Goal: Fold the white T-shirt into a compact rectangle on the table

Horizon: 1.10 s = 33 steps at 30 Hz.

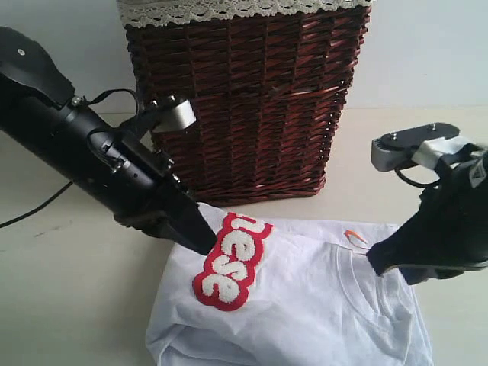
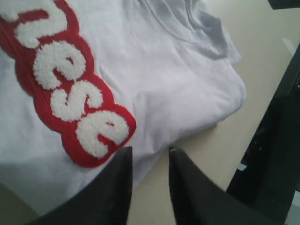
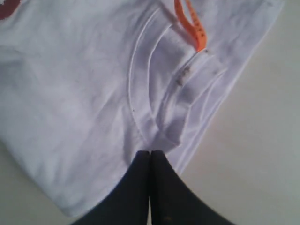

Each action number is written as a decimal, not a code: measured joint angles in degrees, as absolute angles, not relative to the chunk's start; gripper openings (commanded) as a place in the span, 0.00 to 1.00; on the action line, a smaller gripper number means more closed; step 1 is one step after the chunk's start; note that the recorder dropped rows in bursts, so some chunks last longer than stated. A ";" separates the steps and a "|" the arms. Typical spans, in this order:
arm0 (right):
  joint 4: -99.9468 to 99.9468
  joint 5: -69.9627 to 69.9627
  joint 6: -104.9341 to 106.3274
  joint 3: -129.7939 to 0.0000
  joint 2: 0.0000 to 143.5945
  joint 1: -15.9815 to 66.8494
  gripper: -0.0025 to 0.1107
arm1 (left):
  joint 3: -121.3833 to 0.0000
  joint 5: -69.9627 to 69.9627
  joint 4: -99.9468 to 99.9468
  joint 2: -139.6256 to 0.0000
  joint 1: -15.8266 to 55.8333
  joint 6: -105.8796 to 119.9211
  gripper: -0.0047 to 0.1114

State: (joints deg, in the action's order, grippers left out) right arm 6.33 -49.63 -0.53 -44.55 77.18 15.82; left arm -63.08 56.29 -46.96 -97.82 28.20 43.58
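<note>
Found the white T-shirt (image 1: 305,313) closest to the lens, lying rumpled on the front of the pale beige table (image 1: 61,305), not yet a tidy rectangle, with loose folds bunched along its near edge. Noted the fuzzy white lettering (image 1: 229,263) on red backing slanting across the shirt's left part, ending in "ese". Saw the left gripper (image 1: 202,242) held well above the left part of the shirt, near that lettering. Checked the left wrist view: dark fingers (image 2: 112,187) parted, a strip of shirt hem and bare table showing in the gap, nothing clamped between them, so released. Saw the right gripper (image 1: 374,263) held well above the shirt's right side, by the ribbed collar (image 1: 358,284) and near the small orange neck tag (image 1: 354,237). Checked the right wrist view: both fingers (image 3: 136,187) pressed flat together, tips meeting above the collar's edge; clenched, but could not tell whether any cloth was pinched there. Made out the orange tag looped over the collar's far side. Placed a dark red-brown wicker basket (image 1: 252,107) with a white lace rim (image 1: 229,9) behind the shirt, standing on the table close to the shirt's far edge. Spotted a thin black cable (image 1: 34,210) trailing across the table under the left arm.
</note>
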 measured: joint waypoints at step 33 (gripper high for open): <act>19.58 -23.38 -17.06 -25.34 77.77 15.82 0.54 | -56.92 60.42 -41.85 -97.69 27.99 41.74 0.39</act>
State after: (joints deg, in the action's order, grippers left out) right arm 19.58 -23.38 -17.06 -25.34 77.77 15.82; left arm -56.92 60.42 -41.85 -97.69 27.99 41.74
